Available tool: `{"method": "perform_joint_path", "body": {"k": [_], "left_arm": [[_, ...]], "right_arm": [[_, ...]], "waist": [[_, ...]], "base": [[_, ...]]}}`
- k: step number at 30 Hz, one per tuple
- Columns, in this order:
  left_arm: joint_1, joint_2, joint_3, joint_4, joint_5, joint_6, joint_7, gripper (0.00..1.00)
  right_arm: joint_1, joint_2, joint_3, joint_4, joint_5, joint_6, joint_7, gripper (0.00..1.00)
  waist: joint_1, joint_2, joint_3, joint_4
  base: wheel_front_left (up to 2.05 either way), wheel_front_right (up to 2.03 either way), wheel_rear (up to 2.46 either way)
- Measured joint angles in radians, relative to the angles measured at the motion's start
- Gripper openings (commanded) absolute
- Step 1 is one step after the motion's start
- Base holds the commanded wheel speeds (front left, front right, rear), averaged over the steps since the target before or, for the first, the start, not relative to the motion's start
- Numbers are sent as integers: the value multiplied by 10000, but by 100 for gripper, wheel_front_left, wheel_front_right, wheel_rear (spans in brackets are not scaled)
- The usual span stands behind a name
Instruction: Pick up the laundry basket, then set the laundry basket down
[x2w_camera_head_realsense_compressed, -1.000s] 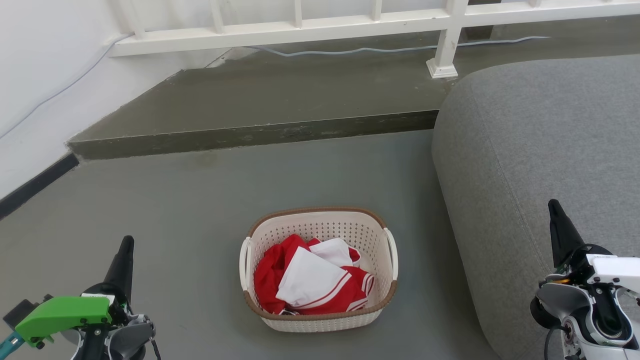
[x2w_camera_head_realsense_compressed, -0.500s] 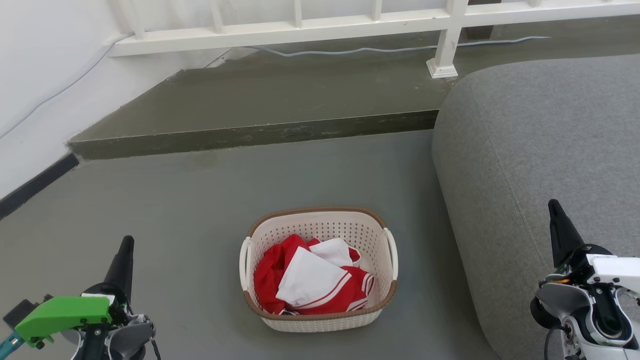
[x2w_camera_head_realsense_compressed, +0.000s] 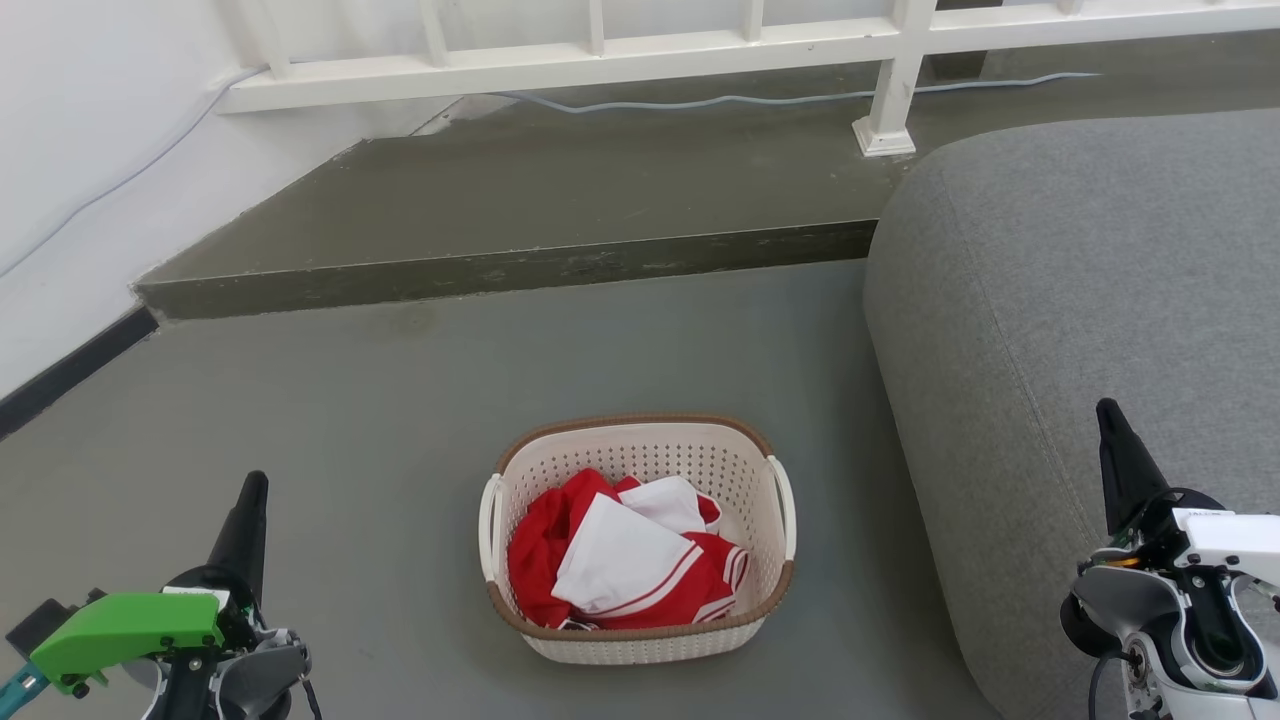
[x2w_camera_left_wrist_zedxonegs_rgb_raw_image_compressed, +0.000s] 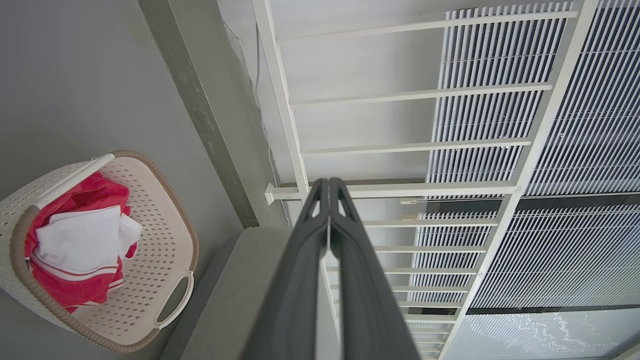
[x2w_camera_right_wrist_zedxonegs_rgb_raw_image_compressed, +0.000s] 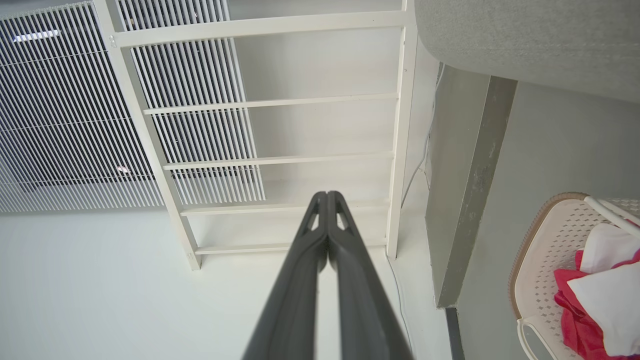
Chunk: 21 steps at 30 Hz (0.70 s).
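The laundry basket (x2w_camera_head_realsense_compressed: 640, 640) stands on the grey floor at the lower middle of the head view, cream and perforated with a brown rim, white side handles and red and white clothes inside. It also appears at the left of the left wrist view (x2w_camera_left_wrist_zedxonegs_rgb_raw_image_compressed: 165, 235) and at the right edge of the right wrist view (x2w_camera_right_wrist_zedxonegs_rgb_raw_image_compressed: 540, 260). My left gripper (x2w_camera_head_realsense_compressed: 255, 482) sits low at the left, well clear of the basket, its fingers pressed together with nothing between them (x2w_camera_left_wrist_zedxonegs_rgb_raw_image_compressed: 328, 181). My right gripper (x2w_camera_head_realsense_compressed: 1105, 408) is at the lower right over the sofa, likewise shut and empty (x2w_camera_right_wrist_zedxonegs_rgb_raw_image_compressed: 327, 194).
A large grey sofa (x2w_camera_head_realsense_compressed: 1080, 300) lies close to the basket's right side. A raised dark step (x2w_camera_head_realsense_compressed: 500, 270) runs across behind, with a white railing (x2w_camera_head_realsense_compressed: 600, 55) and a cable beyond. A white wall (x2w_camera_head_realsense_compressed: 80, 150) with a black skirting is at left.
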Motion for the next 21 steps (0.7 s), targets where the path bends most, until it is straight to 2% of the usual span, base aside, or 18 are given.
{"method": "perform_joint_path", "body": {"k": [21], "left_arm": [[0,0,0,0,0,0,0,0]], "right_arm": [[0,0,0,0,0,0,0,0]], "waist": [[0,0,0,0]], "base": [[0,0,0]]}}
